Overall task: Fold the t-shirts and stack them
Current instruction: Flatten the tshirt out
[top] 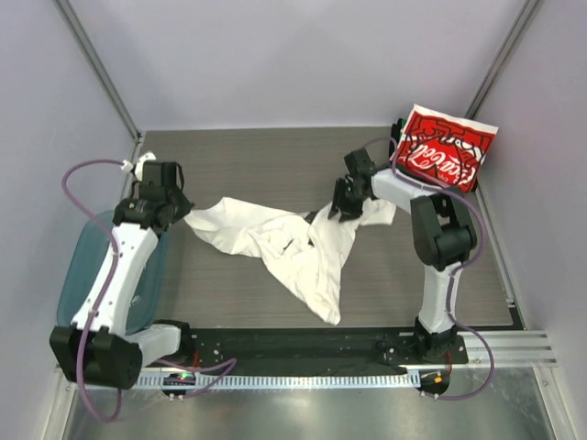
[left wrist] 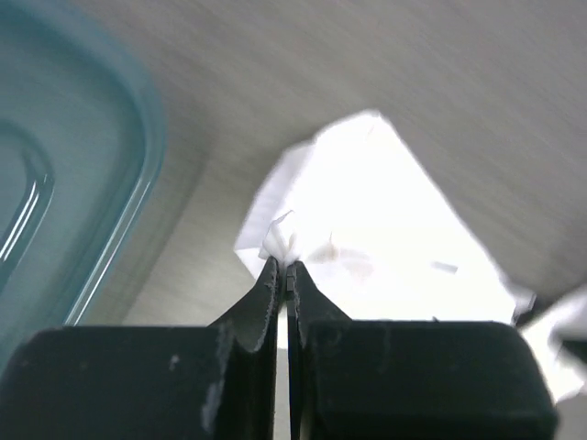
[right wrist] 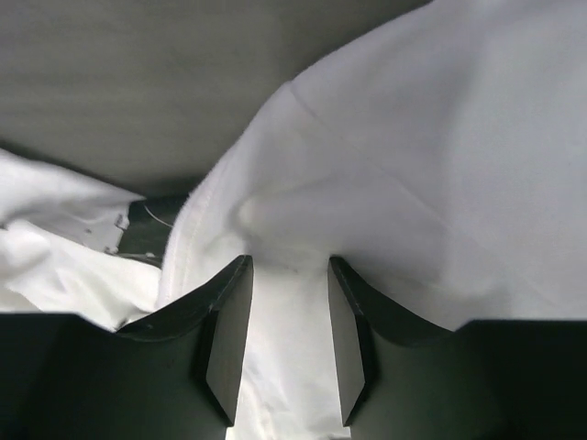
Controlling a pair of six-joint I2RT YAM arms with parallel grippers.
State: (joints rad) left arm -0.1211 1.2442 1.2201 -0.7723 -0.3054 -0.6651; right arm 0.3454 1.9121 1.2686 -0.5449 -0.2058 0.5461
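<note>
Pinching white tee (top: 275,234) corner, left pincer (left wrist: 282,268) clenched, right pincer (right wrist: 289,266) parted astride it.

The left arm (top: 124,266) covers much of the teal bin (top: 75,275); the white tee (left wrist: 385,220) is washed out.

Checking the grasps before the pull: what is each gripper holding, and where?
The left gripper pinches the white t-shirt by the edge at its left end. The right gripper straddles the shirt's other end, jaws apart, not yet clamped.
</note>
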